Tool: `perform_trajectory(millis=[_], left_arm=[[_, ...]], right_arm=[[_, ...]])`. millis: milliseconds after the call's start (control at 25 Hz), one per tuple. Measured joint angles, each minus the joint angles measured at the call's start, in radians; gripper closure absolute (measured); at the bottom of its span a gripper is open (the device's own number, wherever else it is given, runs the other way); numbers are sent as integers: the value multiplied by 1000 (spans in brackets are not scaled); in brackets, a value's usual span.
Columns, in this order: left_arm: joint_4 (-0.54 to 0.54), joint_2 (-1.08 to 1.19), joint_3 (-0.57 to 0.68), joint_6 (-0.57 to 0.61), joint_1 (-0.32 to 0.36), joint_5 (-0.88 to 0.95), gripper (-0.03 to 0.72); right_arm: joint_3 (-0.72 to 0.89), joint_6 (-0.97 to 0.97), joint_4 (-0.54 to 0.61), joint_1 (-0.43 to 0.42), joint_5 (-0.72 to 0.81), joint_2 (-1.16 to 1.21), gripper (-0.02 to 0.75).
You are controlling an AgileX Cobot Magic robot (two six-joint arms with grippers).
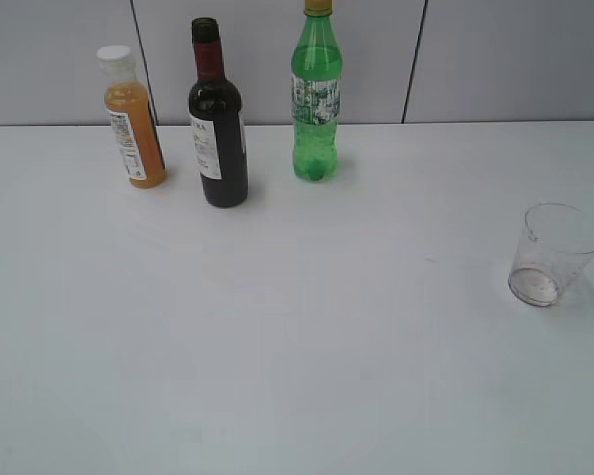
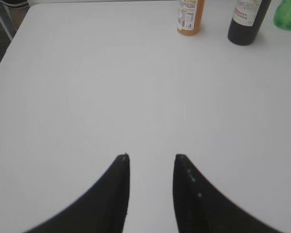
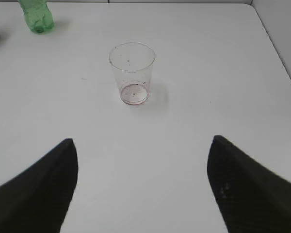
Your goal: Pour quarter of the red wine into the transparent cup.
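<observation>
- White table (image 1: 297, 346) is being backed by grey wall panels.
- Wine bottle (image 1: 217, 119) is being flanked by juice bottle (image 1: 133, 119) and soda bottle (image 1: 317, 94).
- Clear cup (image 1: 554, 253) is being kept far right.
- Left gripper (image 2: 151, 158) is being held partly open, empty; right gripper (image 3: 143, 141) wide open, empty.

The red wine (image 1: 218, 134) fills a small dark glass bottle with maroon foil on its neck and a white label, standing upright toward the back left of the white surface (image 1: 277, 327), its mouth uncovered in the exterior view. The transparent cup (image 1: 552, 253) is a short clear tumbler tapering to its base, upright, with pinkish residue at the bottom. It stands at the right, well apart from the wine.
</observation>
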Motion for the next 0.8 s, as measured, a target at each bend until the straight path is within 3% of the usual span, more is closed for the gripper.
perform_trajectory(millis=[520,800], left_arm=[[0,0,0,0,0,0,448],[0,0,0,0,0,0,448]], right_arm=[[-2,-11,0,0,-5,0,71],[-22,-42,5,0,-209,84,71]])
